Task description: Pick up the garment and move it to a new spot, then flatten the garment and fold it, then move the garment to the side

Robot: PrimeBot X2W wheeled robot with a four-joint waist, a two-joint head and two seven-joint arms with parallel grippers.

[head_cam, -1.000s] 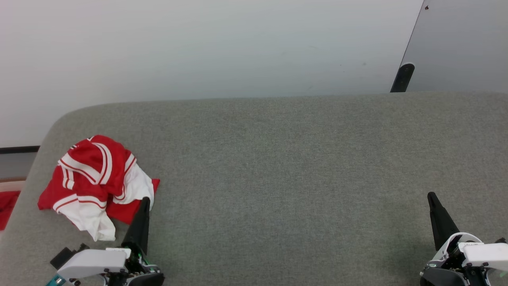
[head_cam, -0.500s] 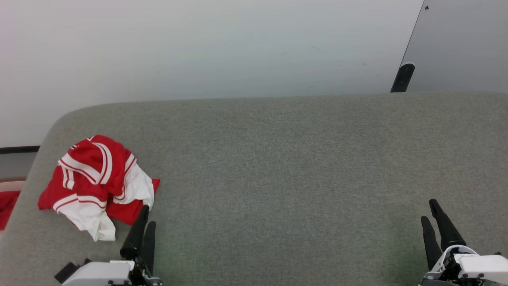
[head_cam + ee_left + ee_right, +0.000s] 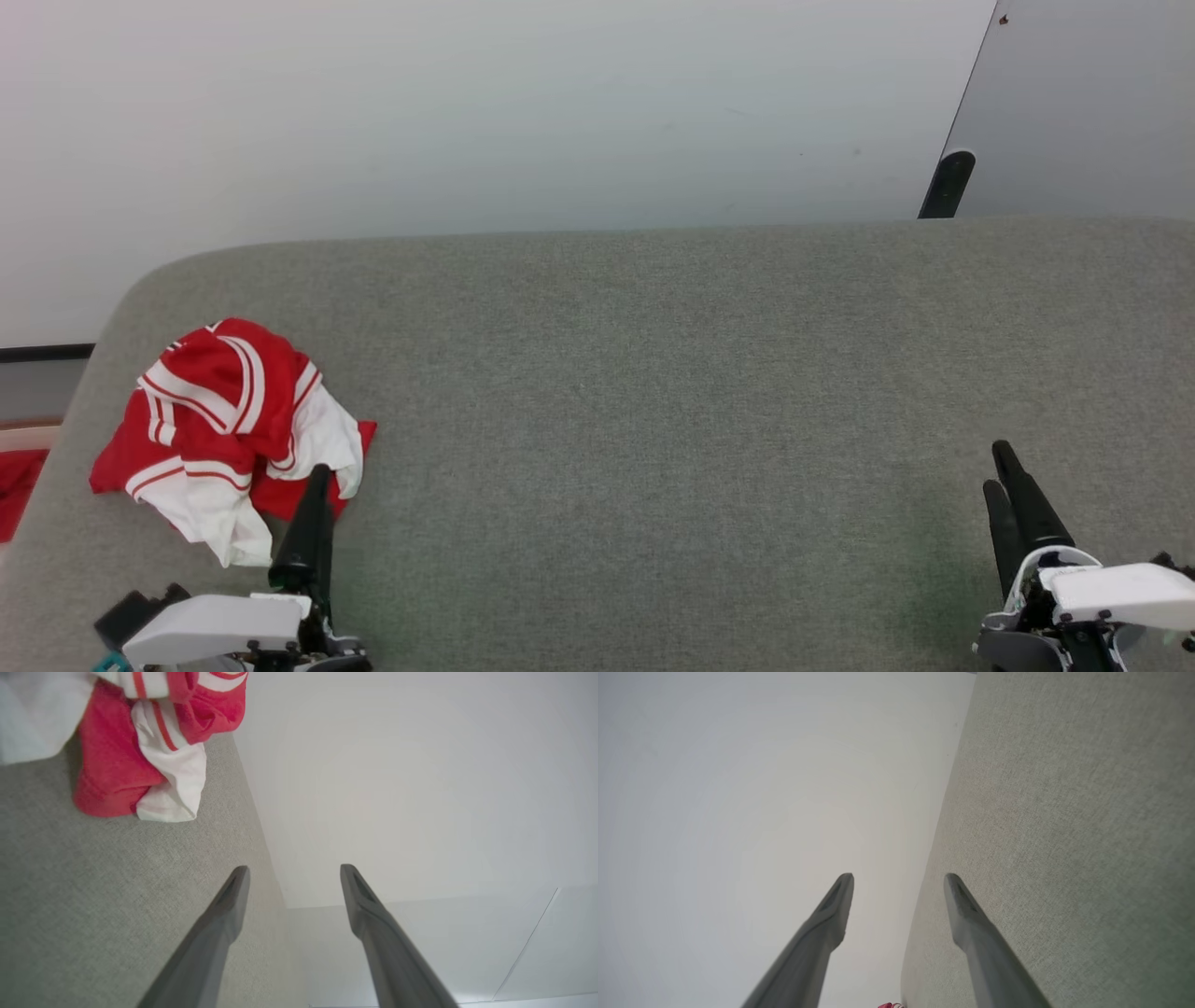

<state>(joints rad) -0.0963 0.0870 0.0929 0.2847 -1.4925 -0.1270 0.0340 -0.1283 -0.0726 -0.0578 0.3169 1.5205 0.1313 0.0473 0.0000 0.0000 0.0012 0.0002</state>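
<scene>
The crumpled red sleeveless jersey with white panels and striped trim sits bunched up at the left end of the grey fabric-covered surface. Left gripper hangs just beside its near edge, jaws spread, nothing in them. Right gripper is way off at the near right, also spread and empty.

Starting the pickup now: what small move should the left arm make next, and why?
Probably ease the left end effector forward-left and down onto the near edge of the garment. Its jaws stand open and empty, and the crumpled garment lies loose on the grey surface just ahead of its fingertips, up and left in the wrist view.
</scene>
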